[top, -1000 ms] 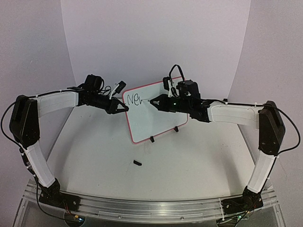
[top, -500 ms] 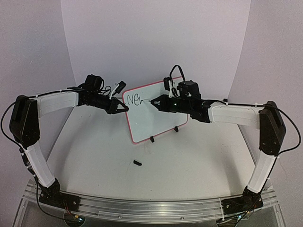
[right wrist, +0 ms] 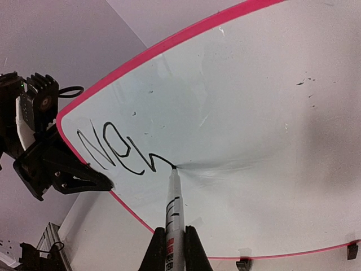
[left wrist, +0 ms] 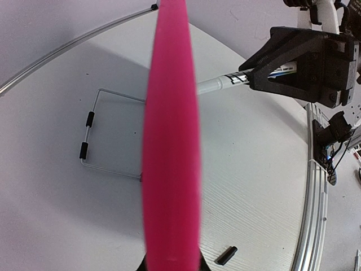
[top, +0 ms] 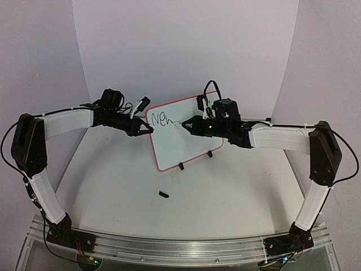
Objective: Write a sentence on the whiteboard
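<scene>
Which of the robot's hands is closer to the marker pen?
Right. The right hand grips the marker pen, its tip on the whiteboard; the left hand clamps the board's left edge, beyond the lettering.

Whiteboard [top: 186,144]: white face, red-pink frame, black feet.
Sentence [right wrist: 121,151]: thin black lettering.
Marker [right wrist: 174,212]: white barrel, black bands, red print.
Cap [top: 164,195]: black.
Tabletop [top: 237,192]: white.
Left pincer [top: 150,129], right pincer [top: 184,122]: black.
Backdrop [top: 186,45]: pale lilac.
</scene>
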Available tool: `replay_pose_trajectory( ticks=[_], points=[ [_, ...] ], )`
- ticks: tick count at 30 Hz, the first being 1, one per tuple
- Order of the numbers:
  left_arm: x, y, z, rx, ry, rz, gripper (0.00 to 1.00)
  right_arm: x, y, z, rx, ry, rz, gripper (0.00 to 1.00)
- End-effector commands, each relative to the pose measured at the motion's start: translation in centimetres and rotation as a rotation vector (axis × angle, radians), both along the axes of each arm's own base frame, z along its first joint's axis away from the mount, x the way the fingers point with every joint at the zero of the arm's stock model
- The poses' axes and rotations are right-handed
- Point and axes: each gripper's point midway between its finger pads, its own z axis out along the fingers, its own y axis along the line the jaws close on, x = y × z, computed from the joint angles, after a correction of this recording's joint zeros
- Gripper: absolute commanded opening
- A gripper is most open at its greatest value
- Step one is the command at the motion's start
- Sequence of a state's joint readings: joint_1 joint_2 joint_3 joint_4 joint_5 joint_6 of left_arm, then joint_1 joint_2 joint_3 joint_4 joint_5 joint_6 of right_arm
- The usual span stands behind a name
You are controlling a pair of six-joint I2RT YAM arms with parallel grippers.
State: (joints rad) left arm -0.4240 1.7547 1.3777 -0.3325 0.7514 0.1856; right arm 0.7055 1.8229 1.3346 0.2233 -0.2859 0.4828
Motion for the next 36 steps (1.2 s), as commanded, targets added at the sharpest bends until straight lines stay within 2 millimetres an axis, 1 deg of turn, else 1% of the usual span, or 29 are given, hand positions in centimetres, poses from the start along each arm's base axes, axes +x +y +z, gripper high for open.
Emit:
replay_pose_trajectory(
  ticks=[1, 6, 9, 16, 18, 21, 25, 28, 34, 36],
  points=[
    [-2.0, -0.4, -0.3, 0.027, 0.049, -0.038, 0.0, 0.9, -0.5, 4.6, 0.058, -0.089, -0.033, 0.0],
    [-2.1, -0.4, -0.2, 0.027, 0.049, -0.039, 0.0, 1.2, -0.5, 6.7, 0.079, -0.128, -0.039, 0.0],
    [-2.1, -0.4, -0.2, 0.027, 0.049, -0.038, 0.0, 1.4, -0.5, 7.5, 0.088, -0.144, -0.041, 0.0],
    [-2.0, -0.4, -0.2, 0.028, 0.046, -0.038, 0.0, 1.1, -0.4, 8.4, 0.101, -0.158, -0.022, 0.0],
    [-2.1, -0.3, -0.2, 0.029, 0.044, -0.038, 0.0, 0.7, -0.3, 8.6, 0.108, -0.158, -0.004, 0.0],
    [-2.1, -0.3, -0.2, 0.029, 0.044, -0.038, 0.0, -0.6, -0.3, 9.2, 0.122, -0.163, 0.04, 0.0],
    [-2.0, -0.3, -0.2, 0.029, 0.045, -0.038, 0.0, -2.1, -1.2, 10.3, 0.136, -0.175, 0.057, 0.0],
    [-2.1, -0.3, -0.1, 0.03, 0.044, -0.037, 0.0, -3.0, -2.0, 10.7, 0.137, -0.176, 0.056, 0.0],
    [-2.1, -0.3, 0.1, 0.028, 0.039, -0.038, 0.0, -4.2, -3.2, 11.3, 0.115, -0.182, 0.056, 0.0],
    [-2.2, -0.3, 0.1, 0.029, 0.041, -0.039, 0.0, -4.4, -3.5, 11.0, 0.098, -0.179, 0.058, 0.0]
  ],
)
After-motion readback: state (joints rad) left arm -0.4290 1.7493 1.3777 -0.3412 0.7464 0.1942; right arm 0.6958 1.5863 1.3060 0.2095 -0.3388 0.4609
